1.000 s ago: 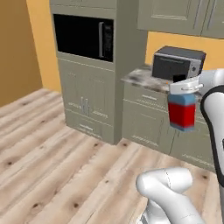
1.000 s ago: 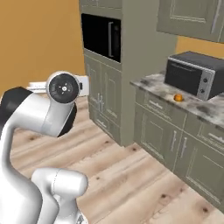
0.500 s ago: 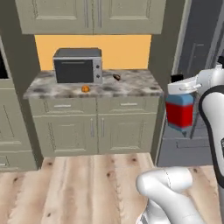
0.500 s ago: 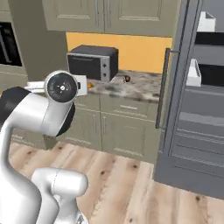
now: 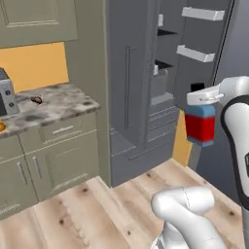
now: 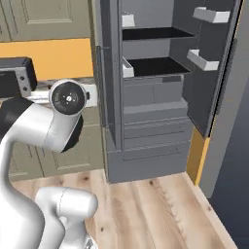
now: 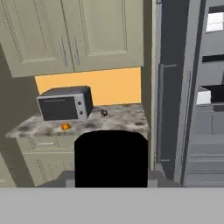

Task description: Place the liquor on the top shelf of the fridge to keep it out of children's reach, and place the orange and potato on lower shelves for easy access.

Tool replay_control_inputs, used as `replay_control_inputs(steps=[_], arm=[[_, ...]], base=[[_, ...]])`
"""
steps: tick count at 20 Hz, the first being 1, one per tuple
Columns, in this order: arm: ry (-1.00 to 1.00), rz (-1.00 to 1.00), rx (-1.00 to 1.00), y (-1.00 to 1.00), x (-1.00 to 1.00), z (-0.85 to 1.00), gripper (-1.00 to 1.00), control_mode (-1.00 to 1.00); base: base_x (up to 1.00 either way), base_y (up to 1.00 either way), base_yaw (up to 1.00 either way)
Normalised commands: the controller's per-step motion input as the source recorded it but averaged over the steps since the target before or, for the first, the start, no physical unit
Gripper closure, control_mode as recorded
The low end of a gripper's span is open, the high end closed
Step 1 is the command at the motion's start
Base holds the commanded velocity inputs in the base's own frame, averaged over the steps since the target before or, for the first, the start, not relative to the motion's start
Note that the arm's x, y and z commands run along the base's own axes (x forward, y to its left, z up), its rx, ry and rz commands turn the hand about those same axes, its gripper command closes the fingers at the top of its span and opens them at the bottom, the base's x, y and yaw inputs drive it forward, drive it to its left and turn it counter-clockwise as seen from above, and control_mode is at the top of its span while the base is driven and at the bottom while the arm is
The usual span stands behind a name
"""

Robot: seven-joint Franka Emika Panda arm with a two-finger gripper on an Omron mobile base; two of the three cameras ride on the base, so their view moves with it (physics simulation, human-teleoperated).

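You had the liquor (image 5: 200, 127) clamped in the gripper (image 5: 203, 99), fingers drawn in on the bottle just under its black cap; the bottle hung upright, red body down, light blue shoulder up, off every surface. In the hand view the black cap (image 7: 111, 158) blocked the centre bottom (the fingertips themselves were hidden behind it).

The fridge (image 6: 151, 97) stood open at roughly 12 o'clock in the right base view. Its top shelf (image 6: 155, 33) was a dark flat board; the next dark shelf (image 6: 158, 66) sat below it, then grey drawers. White door bins (image 6: 210, 14) hung on the open door at 1 o'clock.

The orange (image 7: 64, 126) lay on the marble counter (image 7: 113, 120) just in front of the grey countertop oven (image 7: 65, 103), at about 10 o'clock from the cap in the hand view. The potato (image 7: 104, 113) was a small dark lump on the same counter, to the oven's right, well apart from the orange. In the left base view it showed at 9 o'clock (image 5: 36, 100).
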Motion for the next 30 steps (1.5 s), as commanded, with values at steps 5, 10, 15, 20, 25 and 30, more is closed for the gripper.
replay_control_inputs(steps=[5, 10, 15, 20, 25, 30], arm=[[0.00, 0.00, 0.00, 0.00, 0.00, 0.00, 1.00, 1.00], [0.00, 0.00, 0.00, 0.00, 0.00, 0.00, 1.00, 1.00], [0.00, 0.00, 0.00, 0.00, 0.00, 0.00, 1.00, 1.00], [0.00, 0.00, 0.00, 0.00, 0.00, 0.00, 1.00, 1.00], [0.00, 0.00, 0.00, 0.00, 0.00, 0.00, 1.00, 1.00], [0.00, 0.00, 0.00, 0.00, 0.00, 0.00, 1.00, 1.00]], base=[[0.31, -0.51, -0.63], [0.83, -0.71, -0.33], [0.91, -0.63, -0.09], [0.66, -0.08, 0.21], [0.59, 0.07, 0.54], [0.81, 0.05, 0.54]])
